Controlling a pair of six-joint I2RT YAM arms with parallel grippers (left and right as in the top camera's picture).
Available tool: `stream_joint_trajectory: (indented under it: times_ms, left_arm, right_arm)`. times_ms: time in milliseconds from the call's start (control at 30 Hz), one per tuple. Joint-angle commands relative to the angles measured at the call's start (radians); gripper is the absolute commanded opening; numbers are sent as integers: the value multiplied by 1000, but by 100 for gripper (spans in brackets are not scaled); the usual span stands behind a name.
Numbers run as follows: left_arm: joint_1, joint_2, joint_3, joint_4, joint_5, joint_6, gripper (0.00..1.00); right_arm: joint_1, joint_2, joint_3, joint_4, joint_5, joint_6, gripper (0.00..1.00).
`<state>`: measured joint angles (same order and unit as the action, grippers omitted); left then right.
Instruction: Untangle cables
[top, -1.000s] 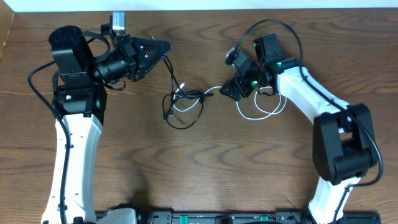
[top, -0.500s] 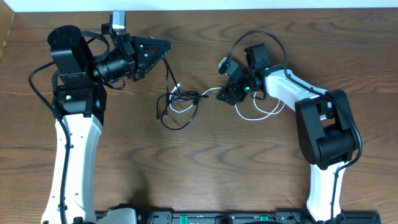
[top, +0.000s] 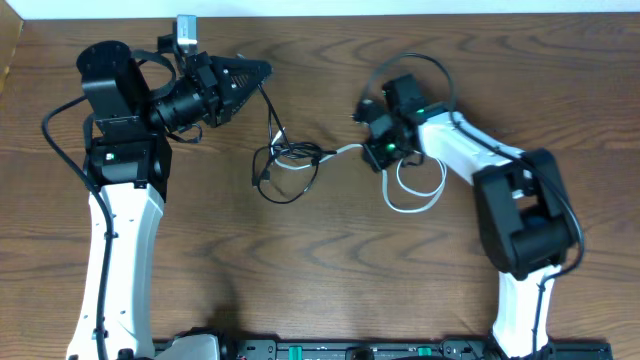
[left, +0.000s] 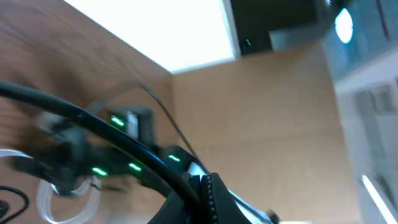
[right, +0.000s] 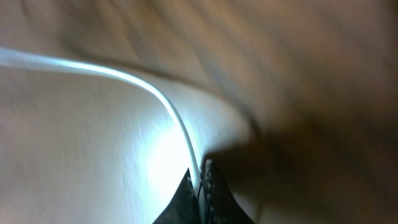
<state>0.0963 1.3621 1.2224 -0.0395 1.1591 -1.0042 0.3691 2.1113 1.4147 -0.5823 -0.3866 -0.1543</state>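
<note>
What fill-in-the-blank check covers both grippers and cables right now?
1. The left gripper is shut on the cable coloured ____.
2. The right gripper is shut on the cable coloured ____.
3. The white cable has a loose loop lying on the table on the robot's ____ side.
4. The black cable tangles with the white one ____ the two grippers.

Missing words: black; white; right; between.

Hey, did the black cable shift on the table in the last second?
Yes. The black cable has slid slightly left on the table, toward the left arm's base, which has not moved.
</note>
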Motion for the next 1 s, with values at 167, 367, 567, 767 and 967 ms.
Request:
stream_joint_trajectory:
  times_ms: [167,367,567,767,967]
  left_arm:
    - [3,-10,25,-167,-558,140,8]
    - [3,-10,25,-294,-868,158,7]
    - [3,-9,25,-401,-972,169,7]
    - [-50,3,25,-506,-958,346,7]
    - [-136,3,25,-575,-959,580,9]
  right_arm:
    - [-29,-175,-9,-520,40,-10,1]
    - [26,-176,-9,-744,29,-103,1]
    - [87,-190,-9,-840,-60,-210,1]
    - [68,-324,2,-841,-101,-209,1]
    - [-35,-522,23,-713,-113,-82,1]
